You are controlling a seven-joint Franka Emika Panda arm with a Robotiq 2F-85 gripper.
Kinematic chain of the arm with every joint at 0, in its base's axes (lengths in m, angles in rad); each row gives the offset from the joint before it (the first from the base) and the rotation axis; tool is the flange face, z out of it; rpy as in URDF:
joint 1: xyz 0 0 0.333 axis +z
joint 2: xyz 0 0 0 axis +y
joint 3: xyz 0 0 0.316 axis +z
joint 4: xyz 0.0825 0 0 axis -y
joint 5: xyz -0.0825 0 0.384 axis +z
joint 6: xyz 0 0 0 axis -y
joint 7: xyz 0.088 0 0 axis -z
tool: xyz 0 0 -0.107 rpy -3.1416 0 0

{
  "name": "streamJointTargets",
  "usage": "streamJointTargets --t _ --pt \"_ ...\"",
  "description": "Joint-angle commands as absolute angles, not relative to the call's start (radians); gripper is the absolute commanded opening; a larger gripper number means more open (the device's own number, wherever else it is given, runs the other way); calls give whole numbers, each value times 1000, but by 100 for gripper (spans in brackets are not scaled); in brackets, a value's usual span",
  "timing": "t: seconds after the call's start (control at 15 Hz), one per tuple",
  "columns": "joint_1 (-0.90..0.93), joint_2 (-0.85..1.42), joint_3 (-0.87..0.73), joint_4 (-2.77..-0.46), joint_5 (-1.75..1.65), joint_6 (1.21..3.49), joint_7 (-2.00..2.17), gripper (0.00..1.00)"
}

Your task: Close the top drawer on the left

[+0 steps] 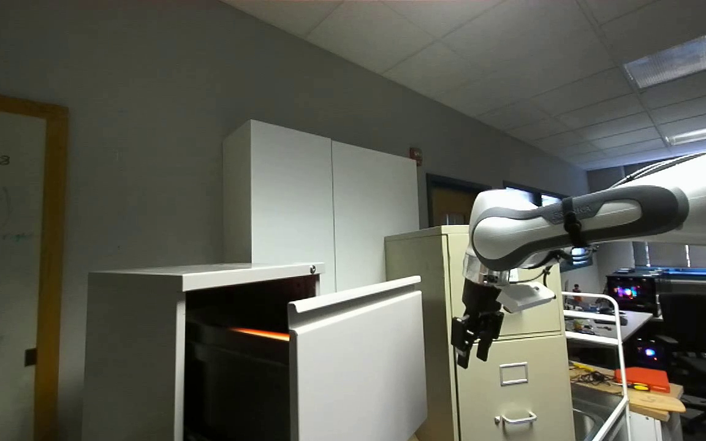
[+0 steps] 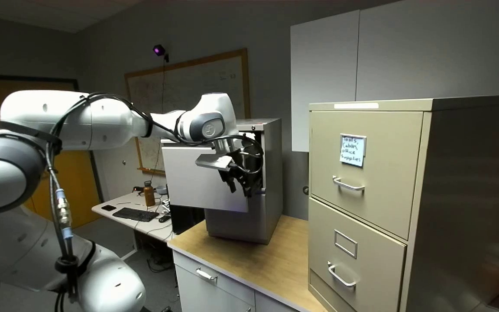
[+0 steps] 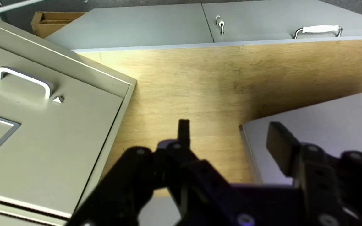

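- Since the top drawer [image 2: 202,177] stands pulled well out of the low white cabinet [image 1: 132,343], on the left of the counter [image 2: 241,251], the whole closing push is judged to remain.
- Main risk: off-centre contact. In an exterior view the gripper [image 1: 473,355] hangs apart from the drawer front [image 1: 359,367], near its right edge. A push begun too far right could slip off that edge, catch behind the front and jam, or skew the drawer in its frame.
- Second risk: cabinet shift. Cannot tell whether it is fixed down; a hard push might slide or tip it.
- Third risk: a wide swing could knock the beige filing cabinet [image 2: 383,186] on the right.
- Gripper: fingers [image 3: 280,147] spread well apart in the wrist view, nothing held between them. No contact with drawer or filing cabinet made out.
- Spread fingers might let one tip land first, sending the push crooked; bringing them together beforehand would probably be firmer.
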State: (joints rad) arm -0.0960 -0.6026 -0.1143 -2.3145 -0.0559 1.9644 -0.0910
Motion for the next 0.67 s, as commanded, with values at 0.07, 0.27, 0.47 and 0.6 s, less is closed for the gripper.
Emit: streamJointTargets --t 0.07,0.27,0.47,0.6 --pt "-67 -646 -82 -2310 -42 1981 -83 28" --pt "-26 -633 -63 -2292 -11 2056 -85 5" --pt "11 -610 -37 -2273 5 2130 -81 0" --pt "37 -592 -21 -2255 19 2173 -84 0"
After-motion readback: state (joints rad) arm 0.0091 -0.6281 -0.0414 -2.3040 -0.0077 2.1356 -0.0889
